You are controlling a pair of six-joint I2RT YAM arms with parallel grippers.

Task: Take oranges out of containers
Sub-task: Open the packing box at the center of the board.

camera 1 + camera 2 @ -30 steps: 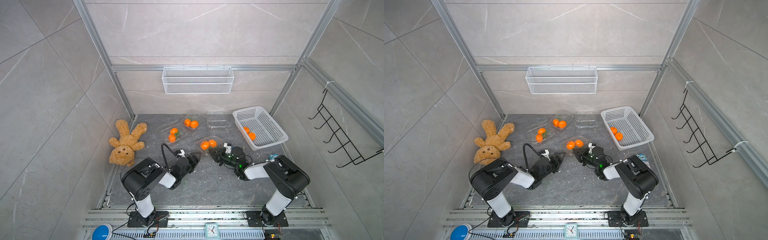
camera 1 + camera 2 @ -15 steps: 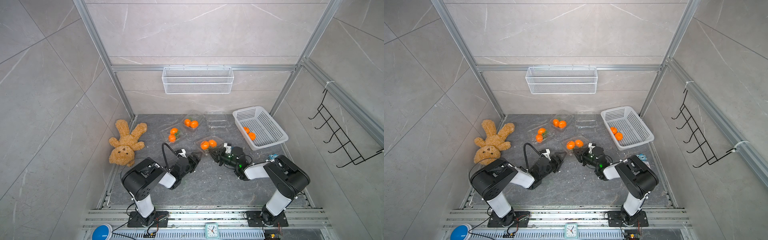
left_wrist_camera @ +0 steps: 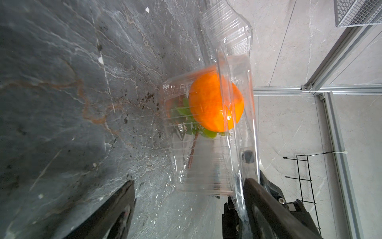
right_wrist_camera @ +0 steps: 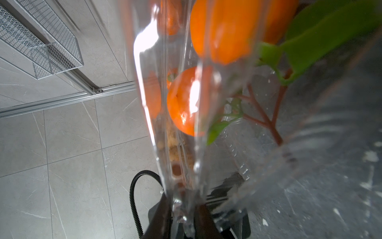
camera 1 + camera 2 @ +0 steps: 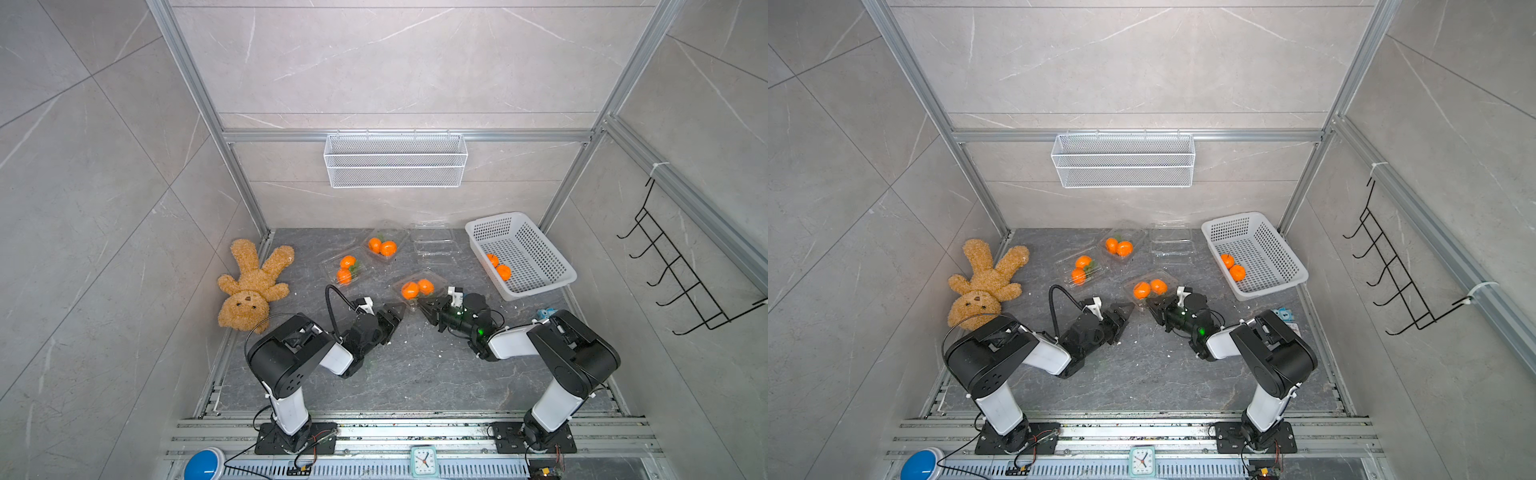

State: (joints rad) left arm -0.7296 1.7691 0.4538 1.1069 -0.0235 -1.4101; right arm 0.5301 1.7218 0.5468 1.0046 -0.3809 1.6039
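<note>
Nothing legible anywhere: no wording, brand or number to be made out; closest to it, the dial of a small clock (image 5: 424, 460) on the front rail between the two arm bases, seen in both top views, with hands and marks round the face but too small to read as figures. Also some printing on a small blue-and-white packet (image 5: 545, 312) lying on the floor just beside the right arm, too small and blurred to tell any letter.
</note>
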